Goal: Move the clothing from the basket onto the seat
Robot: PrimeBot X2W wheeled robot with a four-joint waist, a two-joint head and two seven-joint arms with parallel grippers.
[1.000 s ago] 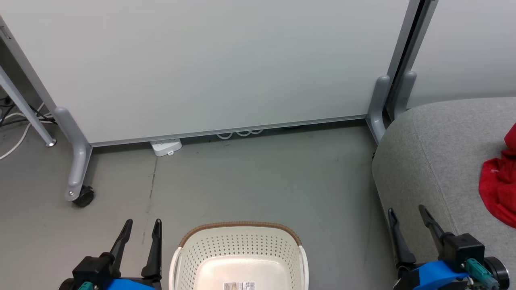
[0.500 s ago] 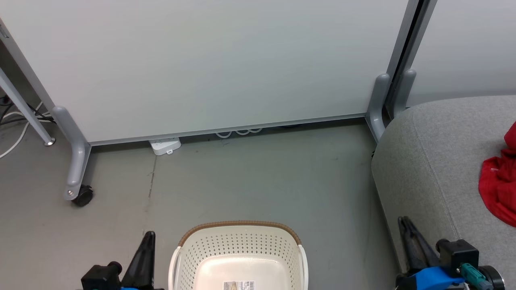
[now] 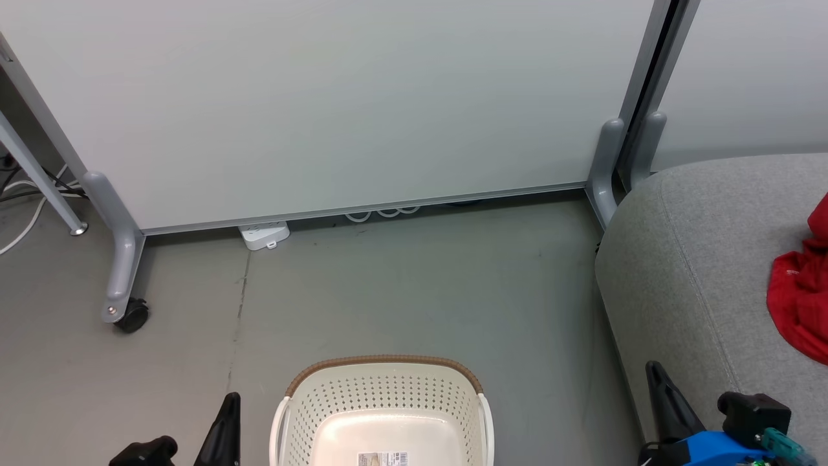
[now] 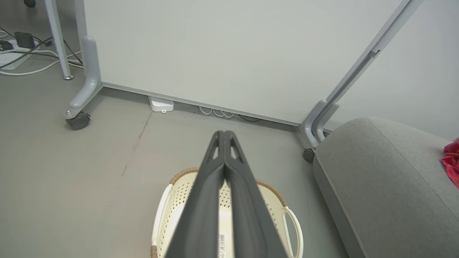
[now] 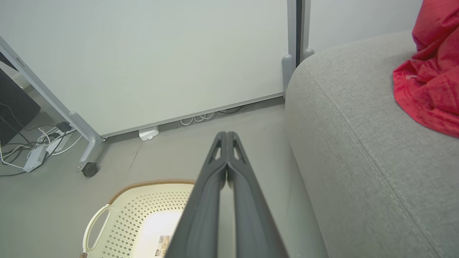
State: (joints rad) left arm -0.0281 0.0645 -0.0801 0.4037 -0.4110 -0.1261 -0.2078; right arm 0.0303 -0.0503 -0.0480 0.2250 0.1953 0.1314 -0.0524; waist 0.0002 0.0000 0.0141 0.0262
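Both pairs of my fingers are pressing shut on nothing: left gripper (image 4: 224,135) beside the basket (image 3: 385,364), right gripper (image 5: 226,135) beside the seat (image 3: 686,259). The clothing (image 3: 799,304) is lying on that seat. A careless swing could be tipping the light, empty basket, I'm judging. I'm counting one basket, one seat, one red heap; garments within it, I cannot tell.

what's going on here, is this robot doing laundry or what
A two-armed robot is at a basket that stands on the floor near a grey seat. Red clothing lies on the seat at the right. What shows of the basket's inside is bare apart from a label. The left gripper and right gripper are both shut on nothing, one to each side of the basket.
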